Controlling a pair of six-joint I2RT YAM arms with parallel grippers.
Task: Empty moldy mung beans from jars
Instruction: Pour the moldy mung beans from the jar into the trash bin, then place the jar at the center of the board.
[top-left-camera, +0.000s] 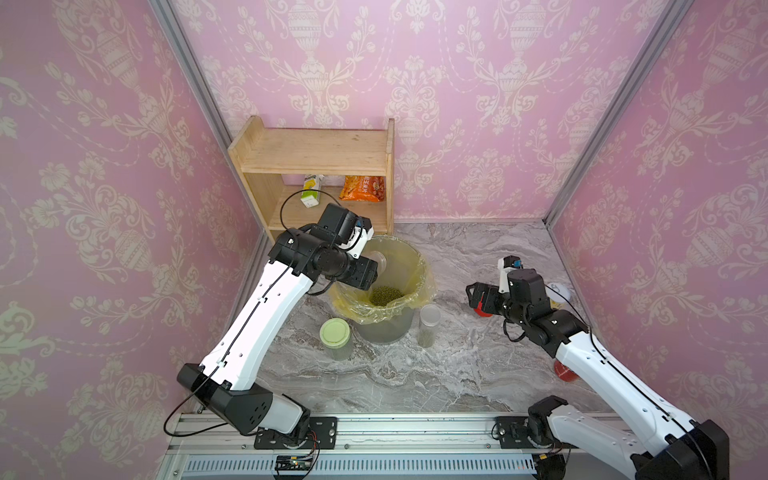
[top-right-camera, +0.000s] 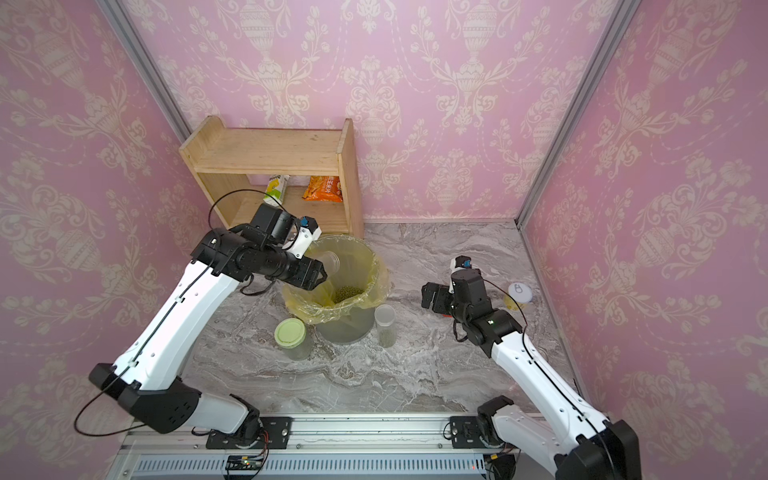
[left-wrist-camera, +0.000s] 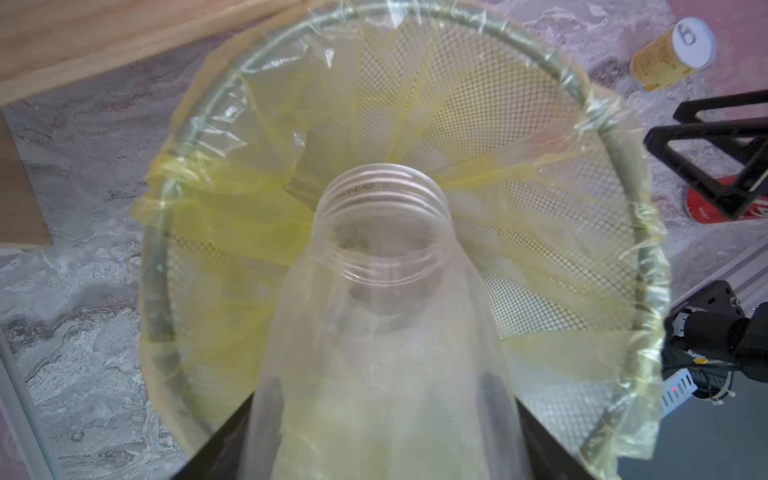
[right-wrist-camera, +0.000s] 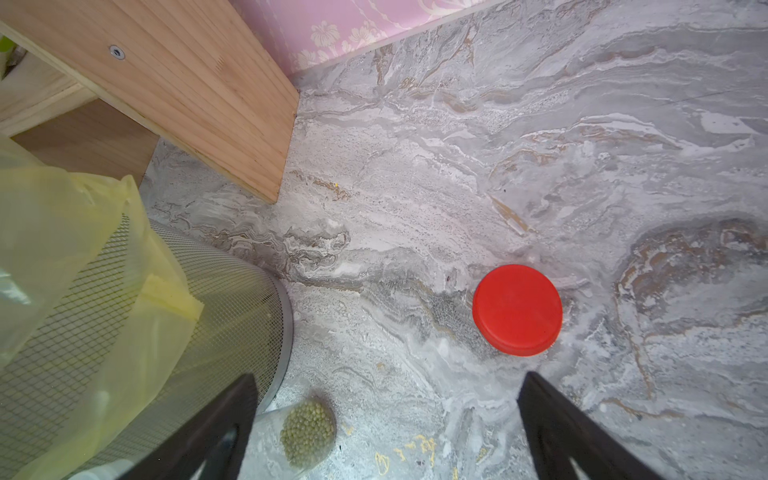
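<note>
My left gripper (top-left-camera: 372, 272) (left-wrist-camera: 382, 440) is shut on a clear, lidless jar (top-left-camera: 380, 259) (left-wrist-camera: 382, 257). The jar is tipped mouth-down over the bin (top-left-camera: 420, 259) lined with a yellow bag. It looks empty of beans. A heap of mung beans (top-left-camera: 386, 295) lies at the bottom of the bin. A red lid (right-wrist-camera: 517, 309) lies flat on the table, and my right gripper (top-left-camera: 478, 297) (right-wrist-camera: 386, 390) hangs open well above it. In front of the bin stand a slim jar (top-left-camera: 429, 324) with a whitish lid and a wide jar (top-left-camera: 334, 332) with a pale green lid. Both hold beans.
A wooden shelf (top-left-camera: 316, 153) with a carton and a snack bag stands behind the bin. A yellow tin (top-right-camera: 517, 295) stands at the far right beside my right arm. A red can (top-left-camera: 564, 370) lies partly under that arm.
</note>
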